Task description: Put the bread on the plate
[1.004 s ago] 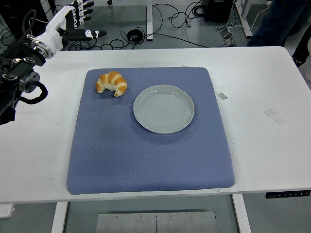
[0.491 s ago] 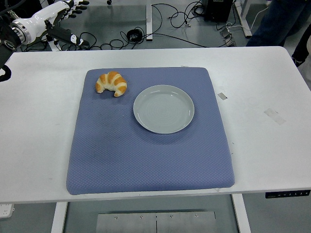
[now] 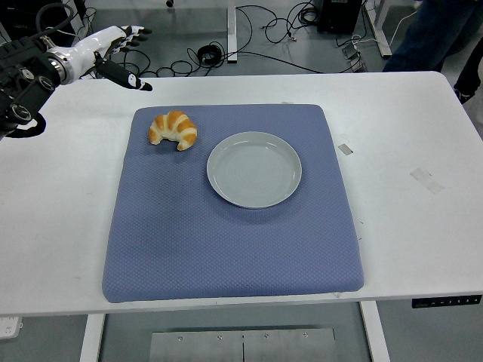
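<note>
Robotics lab: loose cables [image 3: 264, 23] on floor, white table [image 3: 407, 226] w/ test mat [image 3: 226, 241].

You see the croissant [image 3: 173, 129] lying on the blue mat [image 3: 226, 249], just left of the empty plate [image 3: 254, 170]. Your left hand [image 3: 113, 47] hovers spread-fingered near the table's far-left corner.

You have a blue mat [image 3: 226, 241] lying flat on the white desk [image 3: 407, 226], two tape strips [image 3: 427, 179] stuck right of it, black cables [image 3: 264, 30] on the floor behind, and a person's leg [image 3: 434, 30] top right.
</note>
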Motion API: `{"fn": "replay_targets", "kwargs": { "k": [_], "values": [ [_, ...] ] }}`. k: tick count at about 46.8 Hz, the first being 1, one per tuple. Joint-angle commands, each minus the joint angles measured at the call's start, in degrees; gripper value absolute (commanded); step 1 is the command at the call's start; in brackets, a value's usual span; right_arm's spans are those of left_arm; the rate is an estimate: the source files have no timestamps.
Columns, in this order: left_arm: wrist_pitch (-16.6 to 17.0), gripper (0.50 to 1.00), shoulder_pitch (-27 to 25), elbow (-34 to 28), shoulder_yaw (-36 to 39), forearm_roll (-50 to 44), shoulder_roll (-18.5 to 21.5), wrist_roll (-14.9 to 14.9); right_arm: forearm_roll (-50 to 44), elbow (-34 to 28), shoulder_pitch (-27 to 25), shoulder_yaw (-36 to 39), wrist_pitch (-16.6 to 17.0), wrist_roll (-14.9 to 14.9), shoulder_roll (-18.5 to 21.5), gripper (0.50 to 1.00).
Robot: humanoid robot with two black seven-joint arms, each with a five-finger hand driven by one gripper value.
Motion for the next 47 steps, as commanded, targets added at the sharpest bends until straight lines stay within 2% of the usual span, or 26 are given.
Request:
{"fn": "replay_targets", "kwargs": {
  "k": [1,6,13,24,47],
  "values": [
    [0.08,0.971,-2.18,0.01,2.41,2.15,-1.06,2.19,0.0,0.0,-0.02,0.0,-0.05,-0.01,0.0,1.0],
    [-1.59,0.972,-4.73,-0.25,5.58,4.7,-2.11,2.37,0.0,0.0,-0.02,0.0,-0.05,-0.01,0.0,1.0],
    [-8.44,0.972,-8.16,-0.61,8.66,8.39,-2.29,2.54,0.0,0.0,-0.02,0.0,0.03,-0.01,0.0,1.0],
    [-8.54,0.971,-7.46,-0.87,9.89,16.65,-4.4,2.72,0.0,0.0,-0.02,0.0,-0.05,-0.01,0.0,1.0],
    [-7.31,0.971,-2.19,-0.7,11.21,16.92,-4.84,2.63,0.0,0.0,-0.02,0.0,-0.05,-0.01,0.0,1.0]
  ]
}}
